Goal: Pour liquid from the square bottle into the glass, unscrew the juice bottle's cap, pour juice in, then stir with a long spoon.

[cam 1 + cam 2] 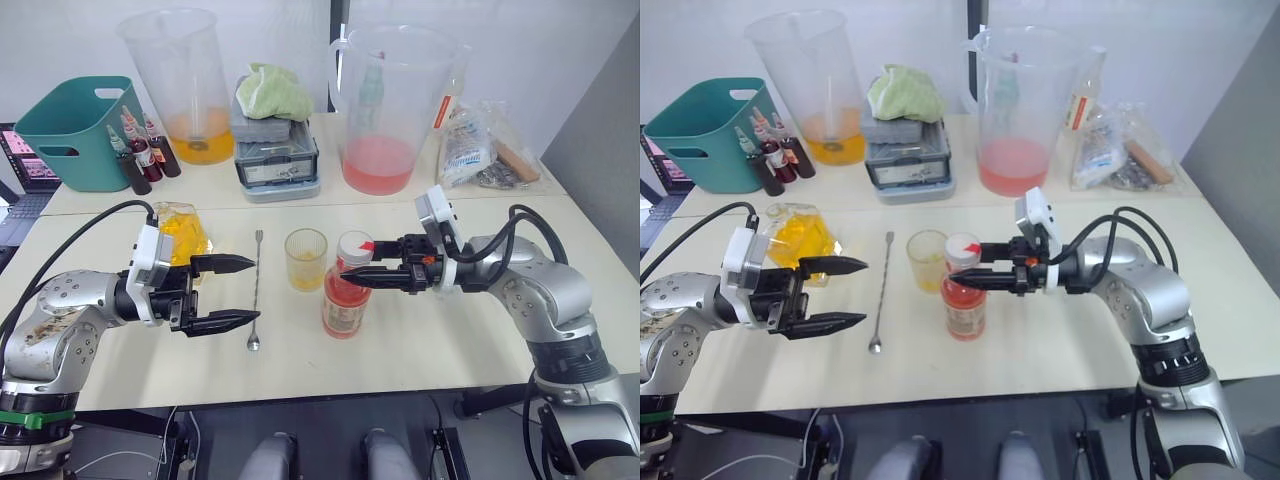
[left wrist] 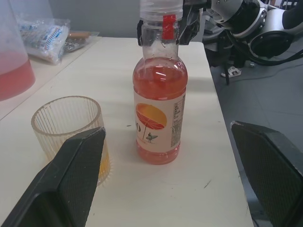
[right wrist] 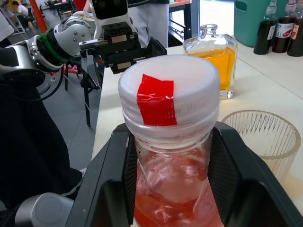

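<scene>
While my right pincer (image 1: 352, 263) clamps its two fingers around the neck of the one juice bottle (image 1: 346, 300), just under the white cap (image 3: 168, 97), I see my left pincer (image 1: 238, 292) hanging wide and empty. One glass (image 1: 305, 259) with a little yellow-orange liquid (image 1: 305, 279) stands just beside the bottle, towards my left pincer. One long spoon (image 1: 256, 290) lies past the left fingertips. One square bottle (image 1: 180, 230) sits just behind the left pincer. Two big jugs (image 1: 190, 85) stand at the back.
</scene>
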### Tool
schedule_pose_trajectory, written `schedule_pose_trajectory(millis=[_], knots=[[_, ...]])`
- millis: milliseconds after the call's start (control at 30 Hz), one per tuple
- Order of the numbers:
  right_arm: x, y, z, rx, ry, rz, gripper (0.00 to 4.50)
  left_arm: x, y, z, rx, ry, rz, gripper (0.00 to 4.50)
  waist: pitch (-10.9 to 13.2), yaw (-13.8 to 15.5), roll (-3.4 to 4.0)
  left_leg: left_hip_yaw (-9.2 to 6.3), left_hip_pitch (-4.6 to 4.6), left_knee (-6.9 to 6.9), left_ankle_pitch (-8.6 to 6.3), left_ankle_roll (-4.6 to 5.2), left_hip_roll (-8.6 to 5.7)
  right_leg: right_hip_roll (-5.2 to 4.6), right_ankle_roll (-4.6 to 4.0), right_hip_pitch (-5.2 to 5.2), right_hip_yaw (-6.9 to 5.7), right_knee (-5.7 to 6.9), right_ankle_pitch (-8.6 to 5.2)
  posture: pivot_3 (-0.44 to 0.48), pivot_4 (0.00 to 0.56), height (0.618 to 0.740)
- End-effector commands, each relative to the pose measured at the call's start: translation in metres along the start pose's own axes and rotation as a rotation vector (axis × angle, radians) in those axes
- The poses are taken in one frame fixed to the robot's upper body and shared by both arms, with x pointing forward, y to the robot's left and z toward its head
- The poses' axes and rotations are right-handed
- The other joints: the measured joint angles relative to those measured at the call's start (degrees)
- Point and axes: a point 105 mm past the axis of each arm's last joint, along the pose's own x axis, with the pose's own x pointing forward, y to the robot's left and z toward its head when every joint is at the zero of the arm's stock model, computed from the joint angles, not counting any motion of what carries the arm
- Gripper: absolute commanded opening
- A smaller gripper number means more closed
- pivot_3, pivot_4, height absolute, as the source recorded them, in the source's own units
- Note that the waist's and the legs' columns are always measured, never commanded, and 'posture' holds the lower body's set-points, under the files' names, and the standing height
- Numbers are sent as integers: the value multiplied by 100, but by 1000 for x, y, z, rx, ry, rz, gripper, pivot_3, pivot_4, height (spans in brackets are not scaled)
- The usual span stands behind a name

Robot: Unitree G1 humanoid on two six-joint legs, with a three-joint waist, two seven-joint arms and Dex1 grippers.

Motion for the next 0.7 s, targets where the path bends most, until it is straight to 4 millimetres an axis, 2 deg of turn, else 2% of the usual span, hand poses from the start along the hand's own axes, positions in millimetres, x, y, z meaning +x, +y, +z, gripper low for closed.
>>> schedule_pose_trajectory(millis=[33,167,433,700], knots=[[3,7,12,-57,-39,18,1518,-2,-1,9,38,-1,-1,4500,0,-3,0,0,0,0,0,0,0,0,0,-1,0,0,0,0,150,740],[3,13,17,-103,-39,-31,1518,1,1,9,40,-7,-3,4500,0,-5,0,-1,0,-2,0,0,1,0,0,-3,0,3,0,0,150,740],[11,34,39,-169,-63,-180,1518,5,1,7,36,-17,-15,4500,0,4,0,-2,-5,-1,0,-1,-1,-1,0,-7,1,3,0,0,150,740],[20,42,34,-137,-39,-287,1518,10,2,5,26,-30,-30,4500,0,8,0,-2,-6,-1,0,0,-5,-3,0,-6,1,3,0,0,150,740]])
